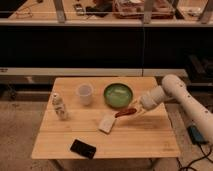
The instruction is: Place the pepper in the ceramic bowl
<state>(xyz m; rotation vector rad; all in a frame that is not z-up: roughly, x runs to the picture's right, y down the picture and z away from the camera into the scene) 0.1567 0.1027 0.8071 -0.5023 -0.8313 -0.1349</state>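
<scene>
The dark red pepper (pixel 126 112) is held in my gripper (pixel 134 111), well above the wooden table (pixel 130 140) and right at the near right rim of the green ceramic bowl (pixel 118 94). My white arm reaches in from the right. The gripper is shut on the pepper's right end. The pepper points left toward the bowl's front edge. The bowl's light green inside holds nothing.
A translucent white cup (pixel 84 93) stands left of the bowl. A small white figure-like bottle (pixel 59 106) stands at the left. A pale sponge-like block (pixel 107 123) lies just below left of the pepper. A black flat rectangle (pixel 82 148) lies near the front edge.
</scene>
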